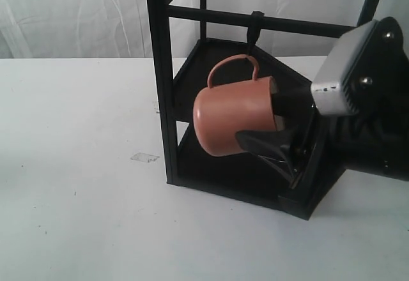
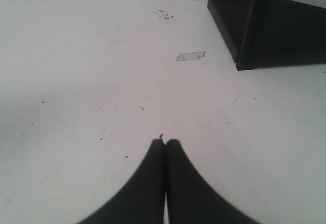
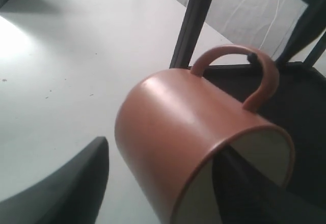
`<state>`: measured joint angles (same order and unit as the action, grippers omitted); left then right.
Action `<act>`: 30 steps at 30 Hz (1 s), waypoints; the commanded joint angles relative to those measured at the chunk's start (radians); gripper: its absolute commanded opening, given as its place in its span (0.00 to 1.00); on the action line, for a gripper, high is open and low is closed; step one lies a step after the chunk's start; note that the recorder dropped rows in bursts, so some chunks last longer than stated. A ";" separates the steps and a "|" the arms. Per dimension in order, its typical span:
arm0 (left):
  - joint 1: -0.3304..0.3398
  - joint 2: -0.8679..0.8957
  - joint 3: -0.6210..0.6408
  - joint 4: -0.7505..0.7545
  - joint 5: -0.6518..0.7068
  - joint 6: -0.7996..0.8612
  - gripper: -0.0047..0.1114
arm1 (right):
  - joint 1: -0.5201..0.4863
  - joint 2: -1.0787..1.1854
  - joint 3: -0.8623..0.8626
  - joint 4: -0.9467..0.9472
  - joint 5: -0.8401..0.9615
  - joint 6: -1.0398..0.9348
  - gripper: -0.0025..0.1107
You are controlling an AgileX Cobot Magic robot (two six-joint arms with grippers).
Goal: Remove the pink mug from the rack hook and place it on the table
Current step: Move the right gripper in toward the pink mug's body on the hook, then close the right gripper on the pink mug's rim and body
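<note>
The pink mug (image 1: 233, 115) hangs tilted on its side inside the black rack (image 1: 160, 70), its mouth facing right. Its loop handle (image 3: 260, 71) is over the rack hook (image 1: 255, 29), which drops from the horizontal bar (image 1: 300, 25). My right gripper (image 1: 265, 118) is open and straddles the mug's lower wall. One finger is inside the off-white mouth (image 3: 244, 178); the other finger (image 3: 76, 183) is outside, with a gap to the mug (image 3: 168, 127). My left gripper (image 2: 165, 141) is shut on nothing, low over the white table (image 2: 102, 56), and out of the exterior view.
The rack's front post (image 2: 252, 25) and black base shelf (image 1: 243, 172) stand on the table (image 1: 77, 166). A clear tape-like patch (image 1: 144, 158) lies left of the post, with another scrap (image 2: 162, 14) farther off. White curtain hangs behind.
</note>
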<state>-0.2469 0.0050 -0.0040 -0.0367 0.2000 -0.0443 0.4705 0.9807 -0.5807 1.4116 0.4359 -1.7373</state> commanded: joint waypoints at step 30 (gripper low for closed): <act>0.003 -0.005 0.004 -0.011 0.001 -0.001 0.04 | 0.003 0.221 -0.052 0.194 0.085 -0.150 0.52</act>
<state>-0.2469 0.0050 -0.0040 -0.0367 0.2000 -0.0443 0.4705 1.1924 -0.6272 1.5922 0.5100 -1.8763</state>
